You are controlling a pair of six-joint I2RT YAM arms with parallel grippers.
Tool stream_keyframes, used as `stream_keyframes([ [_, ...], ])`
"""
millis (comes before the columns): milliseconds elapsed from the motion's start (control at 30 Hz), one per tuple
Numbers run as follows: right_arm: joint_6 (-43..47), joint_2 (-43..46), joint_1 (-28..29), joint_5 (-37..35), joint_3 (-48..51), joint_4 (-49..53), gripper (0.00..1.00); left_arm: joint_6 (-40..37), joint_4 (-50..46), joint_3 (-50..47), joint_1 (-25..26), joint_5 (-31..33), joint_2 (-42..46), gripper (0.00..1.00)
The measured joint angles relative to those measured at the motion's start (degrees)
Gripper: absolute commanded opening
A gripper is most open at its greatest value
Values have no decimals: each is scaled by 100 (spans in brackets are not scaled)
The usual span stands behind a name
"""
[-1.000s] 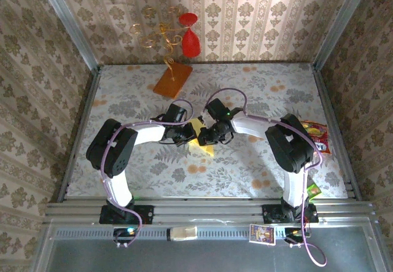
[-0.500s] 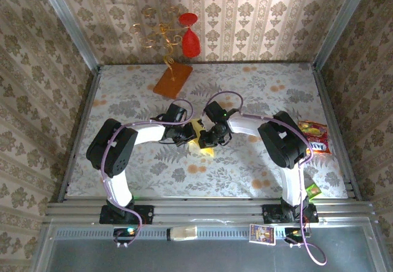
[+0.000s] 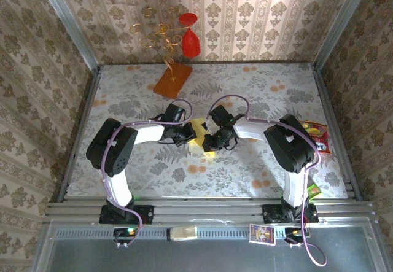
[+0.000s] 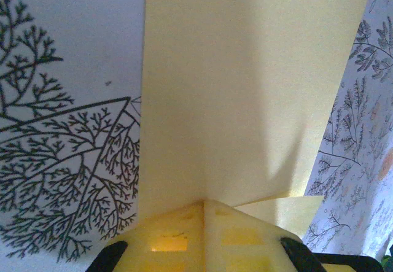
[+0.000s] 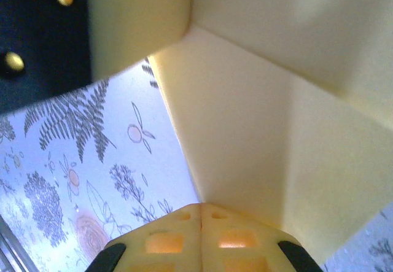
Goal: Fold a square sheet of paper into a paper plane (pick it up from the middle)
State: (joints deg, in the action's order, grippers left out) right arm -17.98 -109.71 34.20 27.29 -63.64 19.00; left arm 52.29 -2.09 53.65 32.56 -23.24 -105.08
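Left hand and right hand each grip the creased square sheet of paper between them.

A: Home or lab?

B: Lab, prob. a robot test cell. Patterned wallpaper on three sides, framed by bare aluminium posts. Booth-like, dressed up as a home.

A: Other signs?

B: Left arm & right arm bolted to slotted metal rail at near edge, purple cable looped over. Floral table cover w/ props: orange-brown slab w/ gold wire & red ornaments, snack packet at right edge.
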Motion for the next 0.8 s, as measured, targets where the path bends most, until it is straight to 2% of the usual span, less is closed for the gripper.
stream_keyframes([
  [300, -24, 562, -146, 22, 796, -199, 9, -2, 9, 0, -9, -37, -11, 7],
  [500, -258, 1045, -321, 7, 1228, -39, 14, -7, 28, 2, -9, -59, -20, 7],
  [667, -612, 1591, -361, -4, 1163, -101, 20, -48, -4, 44, -4, -55, -22, 8],
  [800, -905, 1526, -326, -138, 815, -208, 20, -55, -52, 87, -2, -52, -37, 8],
])
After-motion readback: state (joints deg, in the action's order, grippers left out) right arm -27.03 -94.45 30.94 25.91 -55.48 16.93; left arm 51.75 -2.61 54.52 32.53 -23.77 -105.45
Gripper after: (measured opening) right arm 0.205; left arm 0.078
